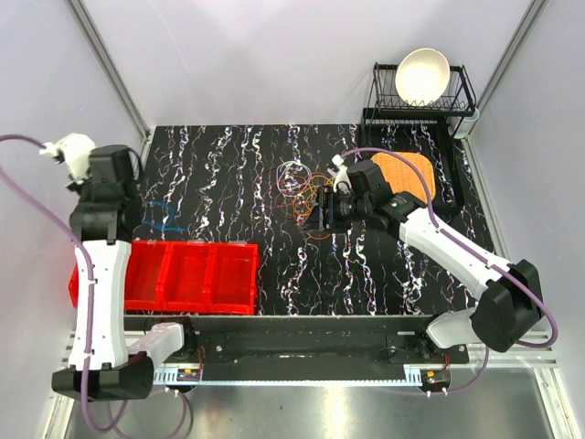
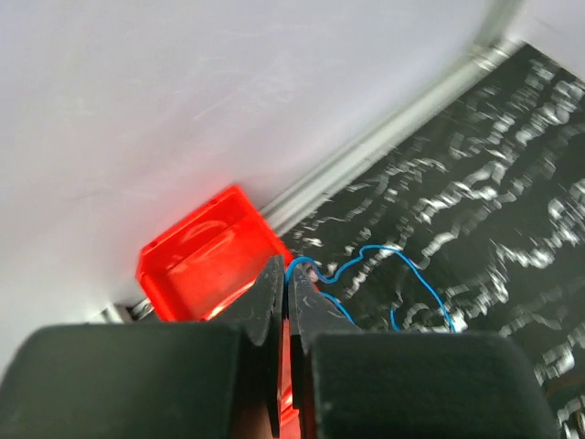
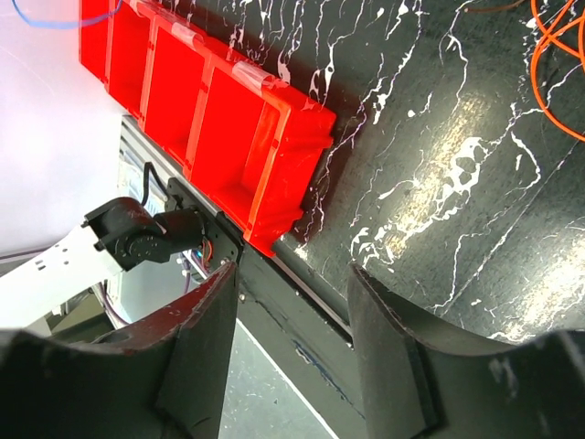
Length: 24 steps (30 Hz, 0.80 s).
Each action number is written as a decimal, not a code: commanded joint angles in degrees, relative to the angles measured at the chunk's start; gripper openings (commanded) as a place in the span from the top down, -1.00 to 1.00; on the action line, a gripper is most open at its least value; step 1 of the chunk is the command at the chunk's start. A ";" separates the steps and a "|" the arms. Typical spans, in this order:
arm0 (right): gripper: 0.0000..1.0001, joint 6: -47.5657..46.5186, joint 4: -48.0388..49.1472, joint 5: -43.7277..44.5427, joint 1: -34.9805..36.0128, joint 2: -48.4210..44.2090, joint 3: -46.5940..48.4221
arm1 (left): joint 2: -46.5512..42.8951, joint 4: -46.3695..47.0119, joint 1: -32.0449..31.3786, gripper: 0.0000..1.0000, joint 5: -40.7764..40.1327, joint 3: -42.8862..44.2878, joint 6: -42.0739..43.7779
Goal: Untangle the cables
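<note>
Fingers of my left gripper [image 2: 285, 276] are pressed together, and the blue cable [image 2: 393, 274] runs right up into their tips. It looks nipped there, though the exact bite is lost in blur and red glare. Beyond the tips it curls in a loose loop over the table. From above, my own wrist hides that gripper, and only a bit of blue line shows beside it. Just behind sits the red bin [image 2: 206, 256]. My left wrist camera sees one end compartment; overhead it is a row of compartments, with the left end hidden under my forearm.

My right gripper [image 3: 292, 274] hangs with its jaws wide apart over the table, at the near edge of the tangle of cables [image 1: 302, 183]. These are orange, yellow and pale strands looped through one another, lying mid-table. My right wrist camera catches only a few orange loops [image 3: 558, 55], cut off at the upper right corner. Which strand crosses over which I cannot tell.

The table [image 1: 228, 155] is black with white marble veining and glossy enough to throw glare. At its far right corner stands a black wire dish rack [image 1: 457, 91] holding a white bowl [image 1: 422, 75]. In front of it lies an orange mat [image 1: 407, 169], partly covered by my right arm. Pale grey walls with aluminium rails close in the sides.
</note>
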 commanded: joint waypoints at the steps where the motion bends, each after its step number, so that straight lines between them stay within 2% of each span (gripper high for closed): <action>1: -0.11 0.56 0.54 -2.04 0.24 0.65 0.97 | -2.37 3.35 8.13 1.00 4.85 2.19 -2.32; 5: -0.08 0.82 0.54 -3.18 0.24 2.40 2.02 | -2.55 3.79 14.63 1.00 7.05 1.94 -2.68; 12: -0.06 1.09 0.54 -4.76 0.24 4.52 3.08 | -3.96 6.51 21.58 1.00 7.94 -2.89 -0.30; 18: -0.03 1.09 0.01 -7.31 0.24 7.07 5.01 | -6.50 7.48 26.68 1.00 7.49 -10.45 -3.90; 22: -0.02 0.47 -0.51 -7.75 0.33 7.68 5.36 | -5.71 8.27 32.47 1.00 12.15 -13.18 -6.01; 24: -0.01 0.38 -0.87 -8.19 0.24 8.21 5.54 | -5.80 9.85 33.36 1.00 12.68 -14.68 -6.28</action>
